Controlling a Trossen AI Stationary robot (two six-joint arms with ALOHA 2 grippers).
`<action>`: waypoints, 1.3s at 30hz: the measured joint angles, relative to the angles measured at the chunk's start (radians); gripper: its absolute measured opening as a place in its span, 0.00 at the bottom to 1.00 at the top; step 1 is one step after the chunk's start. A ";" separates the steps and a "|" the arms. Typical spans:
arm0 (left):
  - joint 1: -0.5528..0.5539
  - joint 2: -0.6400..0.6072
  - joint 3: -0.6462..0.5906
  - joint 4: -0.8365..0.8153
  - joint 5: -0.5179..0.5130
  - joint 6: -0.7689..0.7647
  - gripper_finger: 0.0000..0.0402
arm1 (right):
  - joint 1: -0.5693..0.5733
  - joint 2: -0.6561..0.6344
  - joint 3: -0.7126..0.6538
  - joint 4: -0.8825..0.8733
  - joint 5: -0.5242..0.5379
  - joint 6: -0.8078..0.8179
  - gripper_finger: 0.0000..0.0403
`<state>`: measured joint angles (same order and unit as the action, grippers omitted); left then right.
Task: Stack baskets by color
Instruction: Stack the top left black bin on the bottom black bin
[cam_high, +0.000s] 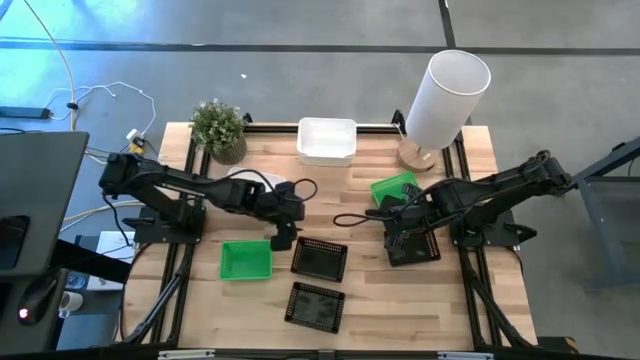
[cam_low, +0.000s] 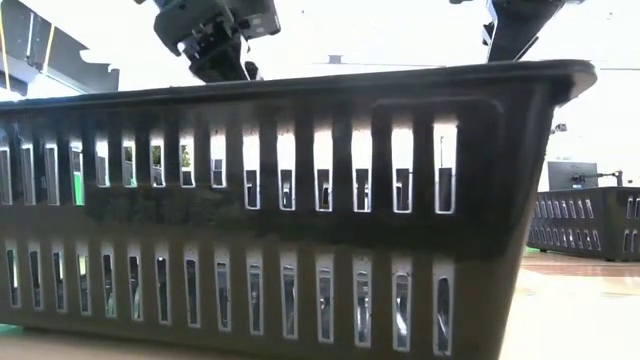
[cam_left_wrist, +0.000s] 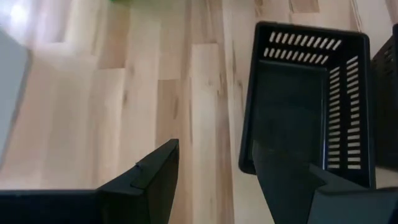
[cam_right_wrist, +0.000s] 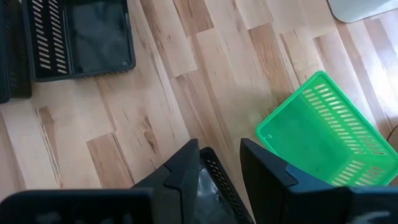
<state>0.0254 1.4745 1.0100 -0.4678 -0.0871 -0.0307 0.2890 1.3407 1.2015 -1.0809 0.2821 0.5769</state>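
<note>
Three black baskets lie on the wooden table: one in the middle (cam_high: 320, 258), one near the front edge (cam_high: 315, 305), one on the right (cam_high: 413, 248). A green basket (cam_high: 245, 260) rests flat at the left; another (cam_high: 395, 188) lies partly under my right arm. A white basket (cam_high: 327, 140) sits at the far edge. My left gripper (cam_high: 283, 238) hangs open above the middle black basket's (cam_left_wrist: 305, 99) left side, one finger over its inside and one over bare wood. My right gripper (cam_high: 400, 235) hangs part open above the right black basket. My right gripper has the right black basket's slotted wall (cam_right_wrist: 214, 177) below its two fingers, near a corner. The fingers slant down from above. The basket rests on the table.
A tall white cylinder (cam_high: 445, 95) stands at the far right, and a small potted plant (cam_high: 220, 130) at the far left. Bare wood lies between the middle black basket and my right gripper. The front black basket (cam_low: 280, 210) fills the low view.
</note>
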 joint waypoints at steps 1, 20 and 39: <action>0.000 0.011 0.000 0.014 0.006 0.000 0.48 | 0.000 0.000 0.000 0.000 0.000 0.000 0.26; -0.006 0.209 0.000 0.145 0.057 0.000 0.48 | 0.000 0.000 0.000 0.002 0.000 0.000 0.26; -0.013 0.303 0.000 0.163 0.091 0.000 0.29 | 0.000 0.001 0.000 0.002 0.003 0.000 0.26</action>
<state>0.0124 1.7771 1.0103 -0.3049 0.0036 -0.0303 0.2890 1.3415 1.2015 -1.0786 0.2847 0.5766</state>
